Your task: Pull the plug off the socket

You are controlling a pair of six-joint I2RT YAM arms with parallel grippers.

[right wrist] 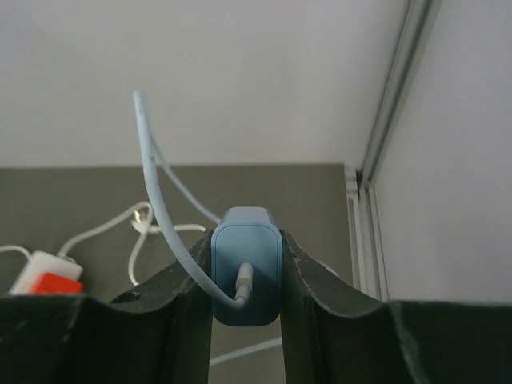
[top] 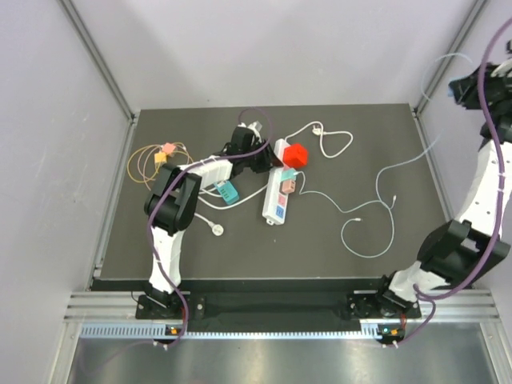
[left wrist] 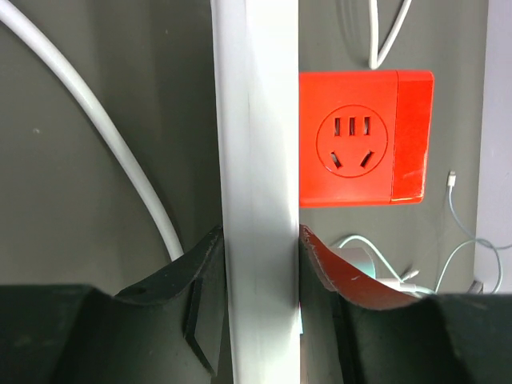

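The left fingers [left wrist: 206,270] are pressed onto the socket [left wrist: 256,120] — the long white strip passes straight between them, with one finger on each long side, and it lies on the dark counter [top: 200,256]. Just to the right of these fingers, a red cube adapter [left wrist: 360,136] sits right against the strip. Far to the right and high above the counter, the right fingers [right wrist: 196,280] pinch the blue plug [right wrist: 246,272] — well apart from the socket. A pale cable [right wrist: 152,160] curls up from the plug.

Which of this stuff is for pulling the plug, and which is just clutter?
Job: white power strip, held by left hand; blue plug, in right hand.
Clutter: red cube adapter, teal power strip, loose white cable, orange-yellow cords.
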